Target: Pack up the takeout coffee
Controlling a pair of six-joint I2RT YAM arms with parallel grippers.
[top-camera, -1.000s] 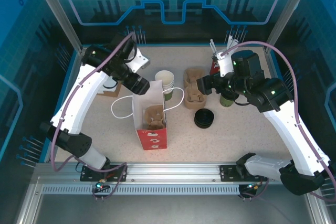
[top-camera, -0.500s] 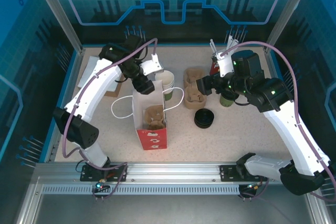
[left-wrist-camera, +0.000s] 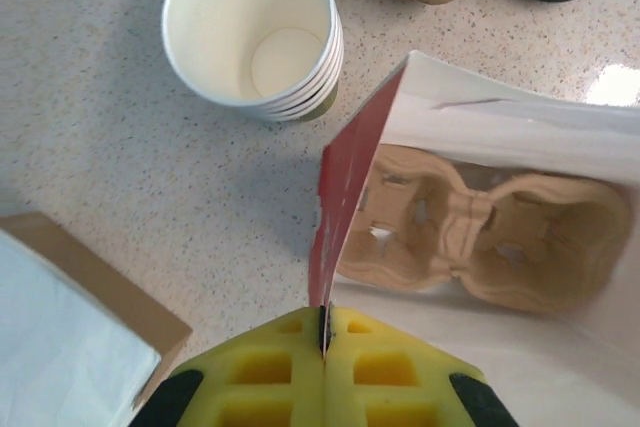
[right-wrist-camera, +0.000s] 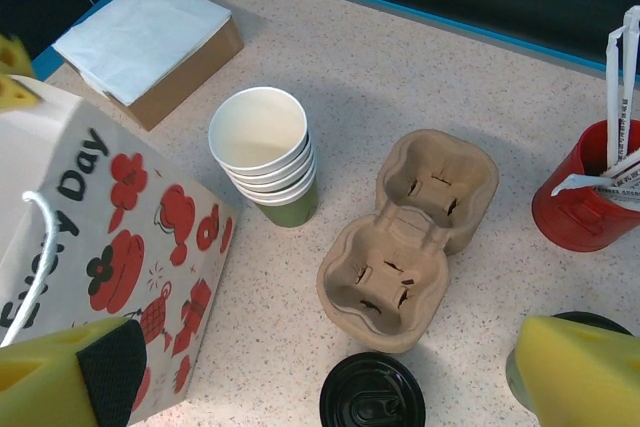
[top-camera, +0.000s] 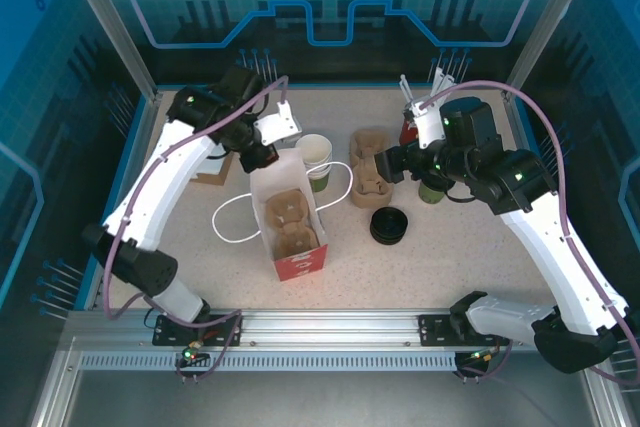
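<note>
Yellow-padded left gripper (left-wrist-camera: 324, 335) pinches the edge of the paper bag (left-wrist-camera: 500, 127), and the right gripper (right-wrist-camera: 325, 372) stands wide open.

you are looking at a speckled table (top-camera: 400, 257). a paper bag (top-camera: 300, 259), a stack of white cups (top-camera: 316, 159), brown cup trays (top-camera: 368, 179), black lids (top-camera: 389, 226), a red cup (top-camera: 408, 131), a napkin box (right-wrist-camera: 150, 42) and the green coffee cup (top-camera: 433, 191) are sitting on it.

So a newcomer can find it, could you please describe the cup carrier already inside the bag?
Find the red-and-white paper bag left of middle on the table. The brown pulp carrier lies inside it; the other carrier sits outside.
</note>
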